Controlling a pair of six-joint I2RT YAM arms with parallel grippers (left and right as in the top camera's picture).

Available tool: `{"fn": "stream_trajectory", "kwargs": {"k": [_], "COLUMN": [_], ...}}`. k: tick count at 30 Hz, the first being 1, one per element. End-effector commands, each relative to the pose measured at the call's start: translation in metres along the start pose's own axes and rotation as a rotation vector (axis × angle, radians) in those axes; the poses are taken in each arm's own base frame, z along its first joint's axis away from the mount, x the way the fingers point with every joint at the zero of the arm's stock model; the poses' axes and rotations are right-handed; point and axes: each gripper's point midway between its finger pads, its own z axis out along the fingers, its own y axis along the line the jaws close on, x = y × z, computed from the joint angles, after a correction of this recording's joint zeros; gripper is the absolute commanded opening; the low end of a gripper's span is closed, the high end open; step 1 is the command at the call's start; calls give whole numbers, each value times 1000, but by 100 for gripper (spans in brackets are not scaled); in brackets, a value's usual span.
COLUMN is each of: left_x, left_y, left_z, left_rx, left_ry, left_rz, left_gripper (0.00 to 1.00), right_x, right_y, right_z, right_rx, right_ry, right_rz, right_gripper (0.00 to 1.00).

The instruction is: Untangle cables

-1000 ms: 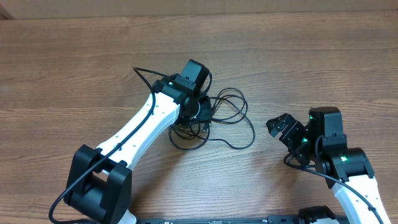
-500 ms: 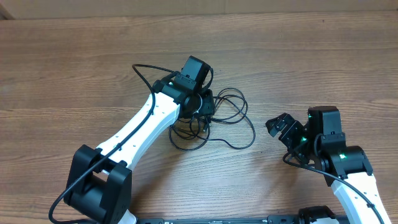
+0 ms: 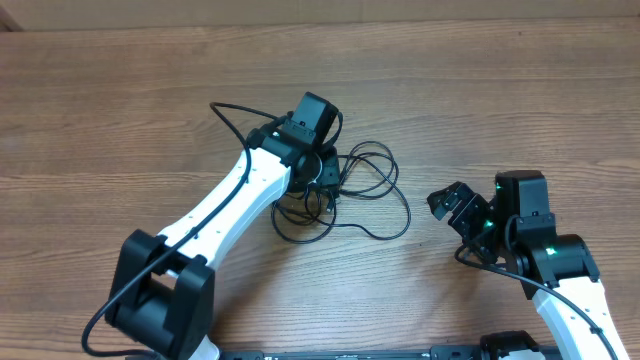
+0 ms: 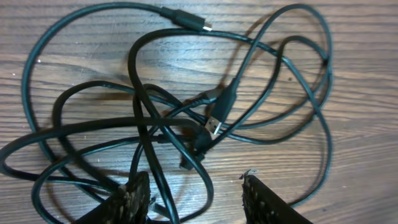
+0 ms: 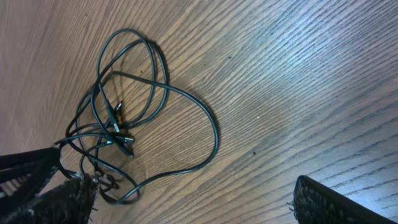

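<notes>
**A:** Status of the two thin black cables (image 3: 365, 190) with small plug ends?

**B:** Both lie in one loose heap near the middle of the brown wood-grain worktop (image 3: 120, 100). The strands cross many times, and several plugs sit inside the tangle. Neither cord lies apart from the other. Judgement: barely begun, with all the separating left to do.

**A:** Grippers?

**B:** The left gripper (image 4: 194, 190) hangs low over the heap's 9 o'clock side. Its jaws are partly apart with strands running between them, and nothing looks pinched. The right gripper (image 3: 450, 200) sits at 3 o'clock of the heap, well apart from it, jaws spread wide and empty.

**A:** Room to work?

**B:** There is bare wood at 12, 9 and 3 o'clock, and the far edge at 12 is well clear of the heap. The left arm crosses at 7 o'clock, so it is tighter there. The widest loop bulges toward 4 o'clock, nearest the right gripper. Pulling it out toward 3 o'clock looks the freest line.
</notes>
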Motion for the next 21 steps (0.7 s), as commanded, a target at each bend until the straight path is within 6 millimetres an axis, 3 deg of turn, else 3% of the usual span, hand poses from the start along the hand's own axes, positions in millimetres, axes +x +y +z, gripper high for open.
{"fn": "stream_trajectory", "kwargs": {"k": [1,5,9,10,15,21], "left_x": [13,29,35,35,34,27], "left_y": [8,0,-5,-5,-7,-36], "left_z": [26,41,42,42,39,11], "left_rx": [-41,10,42,43,55,197], "left_ry": [67,162,195,194,202,206], "left_rz": [-9,-19,-23,-23,-26,86], "left_gripper": [45,36,7,4,4,4], "right_x": [-2,-2,-2,-2,-2,-1], "right_y": [2,1,1,1,1,2], "right_z": [-1,-1,-1,-1,-1,-1], "right_rx": [-5,-4,-4,-4,-4,-10], "right_ry": [-8,-7,-8,-8,-8,-1], "right_rz": [2,2,2,2,2,4], "right_gripper": [100,100,100,100,100,100]}}
